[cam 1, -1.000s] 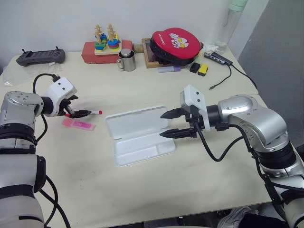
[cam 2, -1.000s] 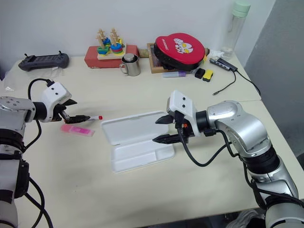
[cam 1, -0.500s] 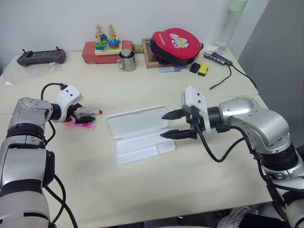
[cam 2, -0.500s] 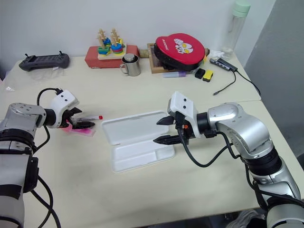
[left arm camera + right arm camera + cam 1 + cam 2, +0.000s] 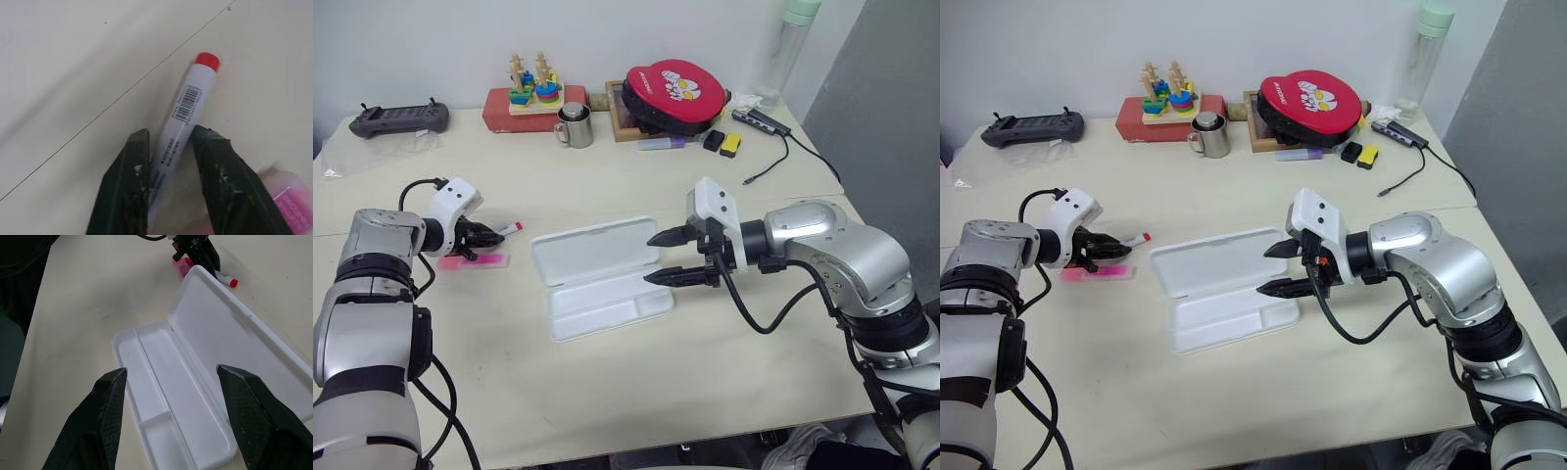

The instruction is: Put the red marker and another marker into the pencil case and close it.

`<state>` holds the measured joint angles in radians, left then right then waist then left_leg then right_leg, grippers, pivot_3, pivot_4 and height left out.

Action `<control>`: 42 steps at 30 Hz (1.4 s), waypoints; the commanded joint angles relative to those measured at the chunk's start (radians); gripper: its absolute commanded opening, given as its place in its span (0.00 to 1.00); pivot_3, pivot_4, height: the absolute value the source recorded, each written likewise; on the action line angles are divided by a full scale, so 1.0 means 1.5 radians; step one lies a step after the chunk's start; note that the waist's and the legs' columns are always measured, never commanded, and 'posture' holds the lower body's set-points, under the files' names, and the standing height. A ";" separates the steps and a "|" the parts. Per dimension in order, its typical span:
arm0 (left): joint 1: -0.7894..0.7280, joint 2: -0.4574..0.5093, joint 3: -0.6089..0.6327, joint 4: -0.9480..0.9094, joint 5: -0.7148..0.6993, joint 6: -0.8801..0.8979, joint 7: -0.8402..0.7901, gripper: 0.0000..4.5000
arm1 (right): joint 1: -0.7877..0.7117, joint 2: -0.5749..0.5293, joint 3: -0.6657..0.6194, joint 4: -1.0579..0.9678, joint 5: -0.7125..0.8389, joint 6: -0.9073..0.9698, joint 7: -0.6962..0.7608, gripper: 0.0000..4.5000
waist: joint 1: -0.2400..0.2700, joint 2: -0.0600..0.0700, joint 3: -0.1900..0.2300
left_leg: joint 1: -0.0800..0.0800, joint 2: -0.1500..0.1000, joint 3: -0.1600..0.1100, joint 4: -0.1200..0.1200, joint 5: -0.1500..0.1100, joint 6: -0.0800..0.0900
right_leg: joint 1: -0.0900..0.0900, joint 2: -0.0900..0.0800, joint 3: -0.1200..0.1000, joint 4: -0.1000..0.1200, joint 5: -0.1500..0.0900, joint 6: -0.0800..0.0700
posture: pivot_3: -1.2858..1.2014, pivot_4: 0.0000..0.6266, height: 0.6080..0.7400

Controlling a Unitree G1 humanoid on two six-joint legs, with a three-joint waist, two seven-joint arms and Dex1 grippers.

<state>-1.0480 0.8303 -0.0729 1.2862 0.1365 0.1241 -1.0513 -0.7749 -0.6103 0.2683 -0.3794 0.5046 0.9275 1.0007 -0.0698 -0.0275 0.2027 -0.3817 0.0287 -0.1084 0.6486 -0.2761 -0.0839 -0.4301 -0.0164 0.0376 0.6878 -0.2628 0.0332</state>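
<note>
table: cream top, everything sits on it.
pencil case: white, lies open mid-table; lid flat on the far side, moulded tray on the near side, nothing in the tray.
right gripper: hovers just at the case's right end, pointing toward the robot's left; fingers spread wide, nothing between them. Right wrist view looks down into the tray btwn the two black fingers.
left gripper: low over the table, well left of the case; fingers nearly together, closing around the red marker's barrel, one finger each side, not yet gripping it.
red marker: white barrel w/ barcode print, red end poking out past the fingertips toward the case. Can't tell if it's off the table.
pink highlighter: flat on the table just beside and below the left gripper, on the near side; apart from the case.
back edge: red round pouch, steel mug, red box w/ stacking toy, black controller, purple marker.
</note>
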 commanded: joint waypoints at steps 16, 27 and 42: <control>-0.011 0.026 0.026 -0.018 -0.015 -0.026 -0.002 0.09 | -0.010 -0.006 -0.013 -0.023 0.011 -0.002 -0.003 0.68 | -0.007 0.000 0.000 | 0.000 0.000 0.000 0.002 0.000 0.000 | 0.000 0.000 0.000 0.002 0.000 0.000 | 0.52 0.24 1.00; 0.012 0.105 0.047 -0.181 -0.066 -0.012 -0.185 0.09 | -0.009 -0.015 -0.015 -0.029 0.016 -0.006 0.001 0.68 | -0.009 0.000 0.000 | 0.000 0.000 0.000 0.002 0.000 0.000 | 0.000 0.000 0.000 0.002 0.000 0.000 | 0.52 0.24 1.00; 0.237 0.163 0.167 -0.918 -0.352 0.417 -0.227 0.09 | 0.000 -0.052 -0.005 -0.015 -0.001 -0.042 0.028 0.68 | -0.008 0.000 0.000 | -0.001 0.000 0.000 0.005 0.000 0.000 | 0.000 0.000 0.001 0.003 0.000 0.000 | 0.52 0.24 1.00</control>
<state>-0.7059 1.0683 0.1275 0.0331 -0.3211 0.6681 -1.4305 -0.7708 -0.6820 0.2689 -0.3868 0.5011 0.8853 1.0322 -0.0822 -0.0276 0.2027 -0.3823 0.0290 -0.1084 0.6571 -0.2763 -0.0837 -0.4293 -0.0161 0.0389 0.6937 -0.2630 0.0335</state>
